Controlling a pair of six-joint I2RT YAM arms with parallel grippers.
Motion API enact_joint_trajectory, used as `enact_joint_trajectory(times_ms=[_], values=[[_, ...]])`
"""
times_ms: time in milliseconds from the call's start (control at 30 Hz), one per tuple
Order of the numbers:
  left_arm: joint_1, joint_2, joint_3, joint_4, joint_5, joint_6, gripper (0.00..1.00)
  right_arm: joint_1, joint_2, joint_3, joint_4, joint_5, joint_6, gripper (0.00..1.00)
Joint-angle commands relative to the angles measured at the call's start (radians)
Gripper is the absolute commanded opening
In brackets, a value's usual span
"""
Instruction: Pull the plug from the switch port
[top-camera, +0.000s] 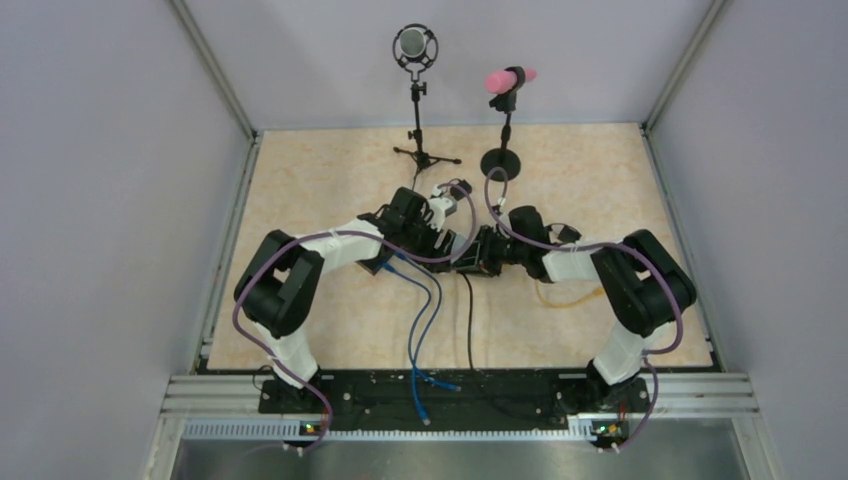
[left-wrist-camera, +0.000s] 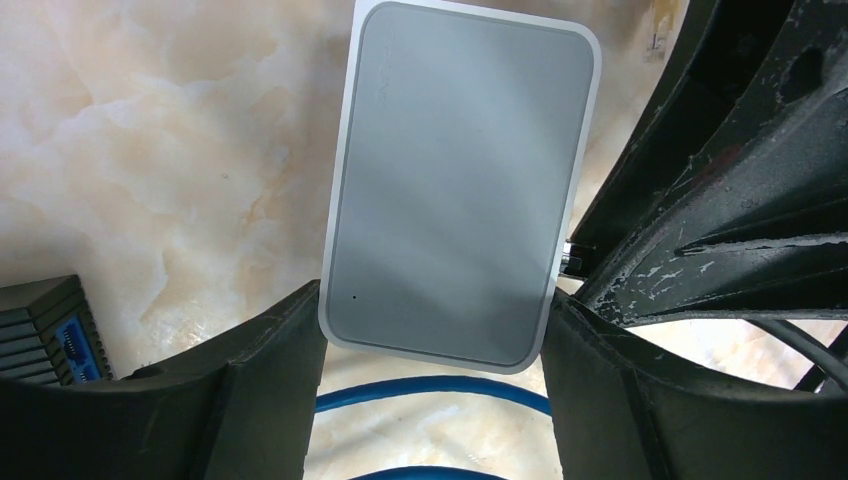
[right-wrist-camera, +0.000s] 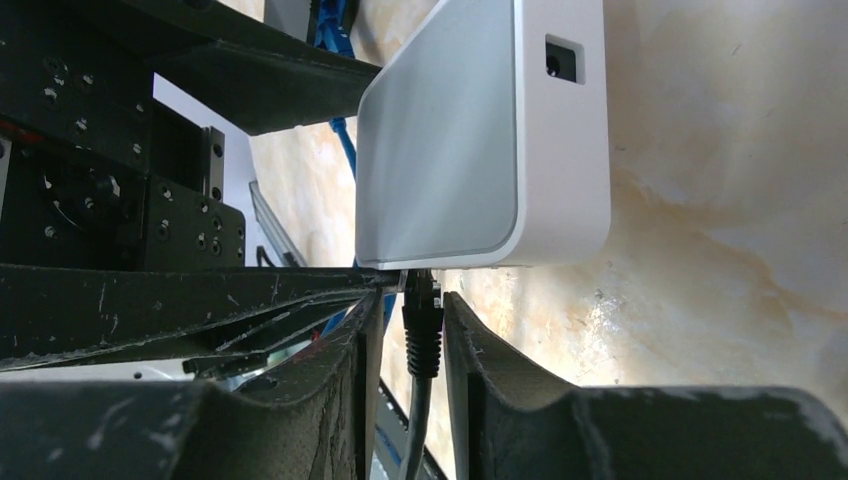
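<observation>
Left arm (top-camera: 285, 285) and right arm (top-camera: 640, 285): white links, chunky black joint housings, a purple cable (top-camera: 238, 310) looped along each. Fingers (left-wrist-camera: 230, 400) matte black, ribbed, scuffed with white scratches. Black gripper plate (right-wrist-camera: 180, 230) is dotted with small screws.

switch (left-wrist-camera: 455, 190): port face hidden | plug (right-wrist-camera: 421, 320): tip hidden at switch edge | black cable (right-wrist-camera: 414, 435): cut off at bottom edge

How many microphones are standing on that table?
2: a grey microphone at the back, near the middle, and a pink microphone just right of it. None appear hidden.
</observation>
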Motion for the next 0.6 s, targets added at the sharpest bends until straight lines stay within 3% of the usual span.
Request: enact_joint_trajectory(times_ms=[0,233,300,400,567], values=[[-0.004,-0.035,0.027,0.058,0.029,-0.013,0.0,0.016,0.004,0.02,0.059,-0.021,0.012,0.27],[-0.004,-0.037,0.022,0.041,0.018,0.0,0.0,0.015,-0.038,0.018,-0.003,0.043,-0.016,0.23],[-0.003,-0.042,0.016,0.042,0.012,0.002,0.0,0.014,-0.05,0.017,-0.017,0.058,-0.024,0.18],[-0.001,-0.046,0.013,0.041,0.004,0.007,0.0,0.013,-0.052,0.015,-0.018,0.052,-0.022,0.0],[0.001,-0.046,0.009,0.041,-0.02,0.009,0.0,0.012,-0.078,0.007,-0.03,0.062,-0.023,0.0]])
